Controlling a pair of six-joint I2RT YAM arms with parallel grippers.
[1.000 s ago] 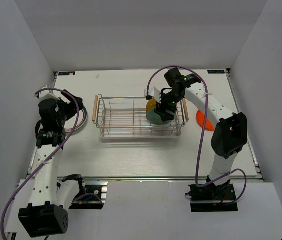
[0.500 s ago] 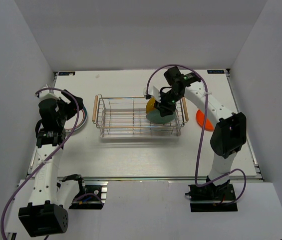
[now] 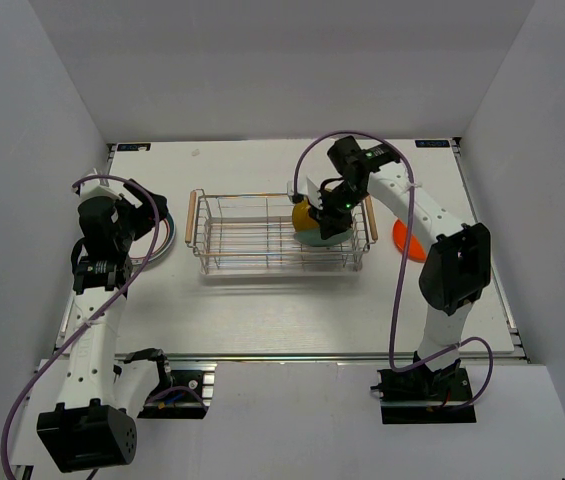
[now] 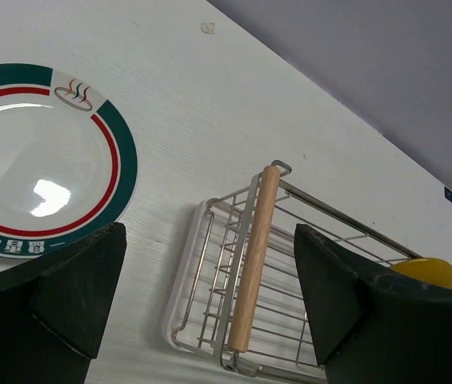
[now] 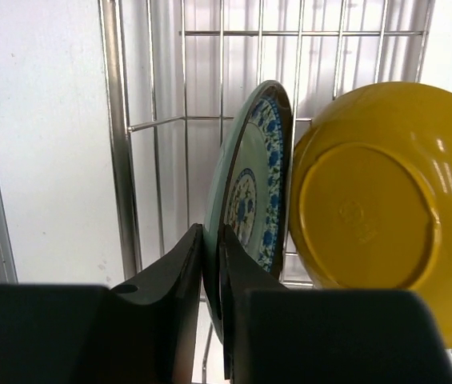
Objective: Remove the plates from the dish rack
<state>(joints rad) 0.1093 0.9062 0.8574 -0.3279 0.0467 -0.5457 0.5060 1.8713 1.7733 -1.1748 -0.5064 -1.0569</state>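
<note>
My right jaws clench the teal plate (image 5: 254,184) in the silver wire rack (image 5: 112,120), yellow bowl (image 5: 370,216) beside. Orange plate (image 3: 407,243), white red-ringed plate (image 4: 34,160) out; left jaws gape.

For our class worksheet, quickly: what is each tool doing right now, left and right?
Left tool: open, holding nothing.
Right tool: closed on the rim of the teal plate, which stands in the dish rack.
</note>
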